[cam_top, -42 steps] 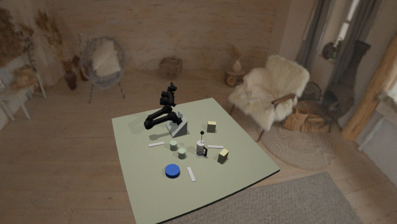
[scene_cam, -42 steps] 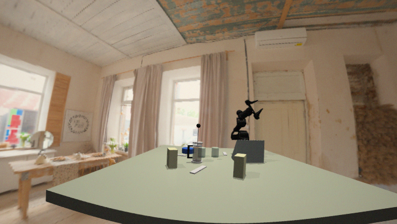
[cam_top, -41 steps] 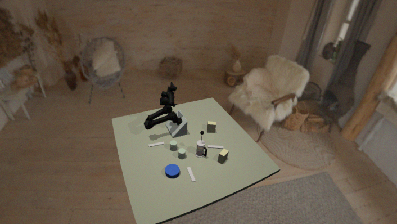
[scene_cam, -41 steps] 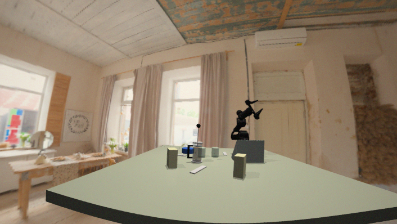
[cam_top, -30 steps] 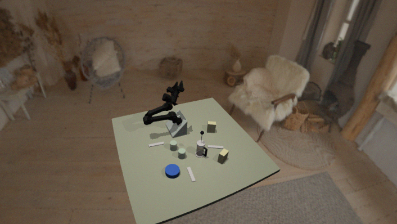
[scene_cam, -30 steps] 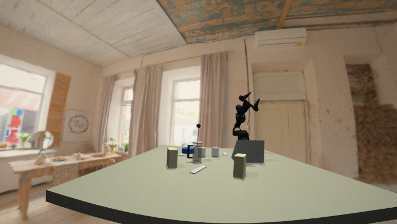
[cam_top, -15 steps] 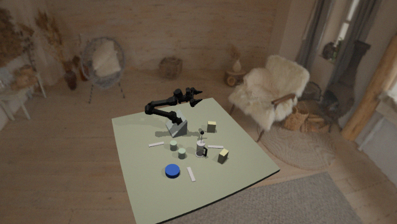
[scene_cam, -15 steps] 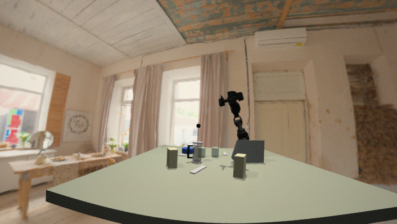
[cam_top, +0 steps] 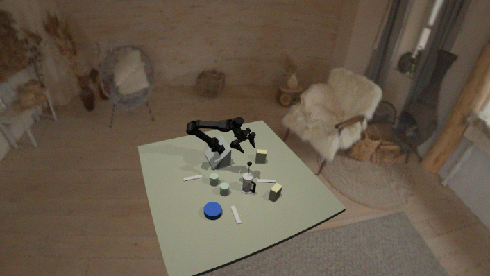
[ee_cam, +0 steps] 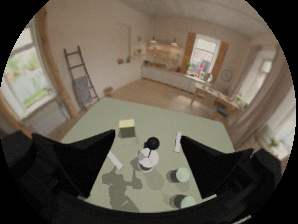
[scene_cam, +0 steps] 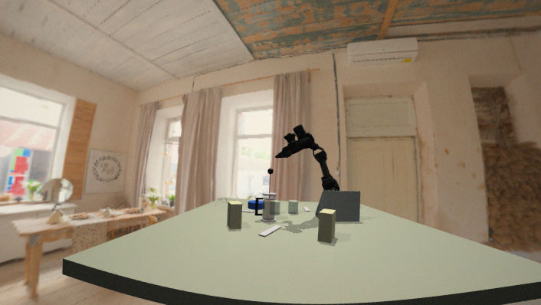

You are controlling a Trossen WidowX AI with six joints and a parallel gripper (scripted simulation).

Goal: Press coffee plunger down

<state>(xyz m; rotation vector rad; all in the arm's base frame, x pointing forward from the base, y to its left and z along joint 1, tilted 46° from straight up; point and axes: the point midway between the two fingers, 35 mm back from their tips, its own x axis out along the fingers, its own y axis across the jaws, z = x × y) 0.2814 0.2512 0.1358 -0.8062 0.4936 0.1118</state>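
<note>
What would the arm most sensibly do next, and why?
Probably carry the tool forward and down until it is right above the plunger knob. The tool is open, holds nothing, and hangs higher than the knob and off to one side, toward the arm's base. The rod stands raised on the upright coffee press, so nothing has been pressed yet.

Table (cam_top: 180,243): matt sage-green top, smooth, dark edge band. Gripper (cam_top: 246,141): matt black, plastic look. Coffee press (cam_top: 247,184): clear glassy body, pale metal-look frame, glossy black plunger knob (cam_top: 249,163) and black handle. Base block (scene_cam: 341,207) near the far edge: smooth grey, matt. Blue disc (cam_top: 212,210): smooth, slight sheen. Two green cylinders (cam_top: 214,179), olive blocks (cam_top: 275,192), white strips (cam_top: 235,214): all smooth and matt.
</note>
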